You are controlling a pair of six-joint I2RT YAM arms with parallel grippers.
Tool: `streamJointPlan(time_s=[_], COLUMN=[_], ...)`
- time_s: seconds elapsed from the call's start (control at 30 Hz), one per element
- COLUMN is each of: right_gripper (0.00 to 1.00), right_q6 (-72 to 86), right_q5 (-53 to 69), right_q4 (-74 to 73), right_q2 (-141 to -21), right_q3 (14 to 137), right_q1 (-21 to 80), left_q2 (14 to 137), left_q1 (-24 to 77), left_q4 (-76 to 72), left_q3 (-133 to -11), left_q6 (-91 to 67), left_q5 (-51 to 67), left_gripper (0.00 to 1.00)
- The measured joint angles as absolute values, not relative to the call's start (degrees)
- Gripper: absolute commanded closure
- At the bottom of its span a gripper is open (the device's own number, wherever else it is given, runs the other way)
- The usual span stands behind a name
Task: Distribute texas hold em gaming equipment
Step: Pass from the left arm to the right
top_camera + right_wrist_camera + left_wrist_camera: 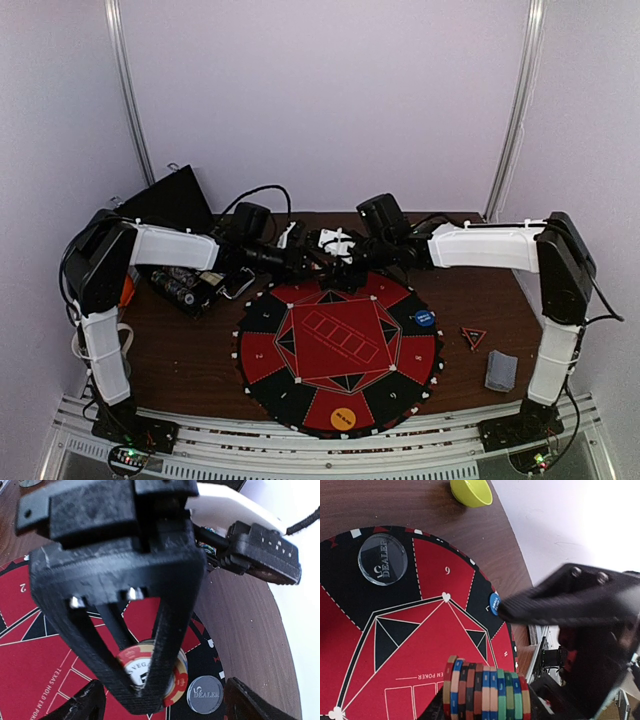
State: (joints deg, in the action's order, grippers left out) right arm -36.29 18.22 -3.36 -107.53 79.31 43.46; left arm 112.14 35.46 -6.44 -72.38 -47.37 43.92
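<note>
Left tool (485,707) clamps a striped chip stack (485,685) end to end, over the red-and-black mat (435,575). Right tool (167,704) spread wide, fingers flanking the same stack.

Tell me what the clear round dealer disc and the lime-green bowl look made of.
The clear round dealer disc: likely acrylic, glossy; the red-and-black mat shows through it and its rim glints. The lime-green bowl: probably plastic, smooth, uniformly coloured, softly shiny.
</note>
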Motion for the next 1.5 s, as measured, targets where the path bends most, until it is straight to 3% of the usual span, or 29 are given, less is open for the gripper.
streamJointPlan(time_s=[0.1,0.27,0.5,0.9,1.07,1.5], right_gripper=[0.18,0.45,0.49,0.98,1.0,1.0], right_q6=[-39.2,-41.6,-42.3,-44.5,-44.1,-36.5], right_q5=[20.9,23.2,23.7,23.4,22.2,16.3], right_q4=[-1.9,-1.4,-0.9,-0.3,-2.0,-3.8], right_q2=[-108.9,-111.0,-113.4,-113.5,-113.7,-124.0], right_q3=[79.3,81.4,83.1,83.1,83.9,88.2], right_q1=[42.2,42.0,42.4,42.5,42.4,42.1], left_q2=[112.1,112.1,112.1,112.1,113.4,128.2], left_q1=[35.5,35.5,35.4,35.2,35.2,32.9], left_q4=[-7.2,-7.6,-7.9,-8.1,-9.1,-8.7], left_q3=[-72.4,-72.4,-72.4,-72.4,-72.9,-81.1], left_q6=[-48.1,-48.5,-48.8,-49.8,-49.8,-47.4], left_q5=[44.1,44.6,44.7,44.6,45.1,49.4], left_gripper=[1.0,1.0,1.0,1.0,0.86,0.83])
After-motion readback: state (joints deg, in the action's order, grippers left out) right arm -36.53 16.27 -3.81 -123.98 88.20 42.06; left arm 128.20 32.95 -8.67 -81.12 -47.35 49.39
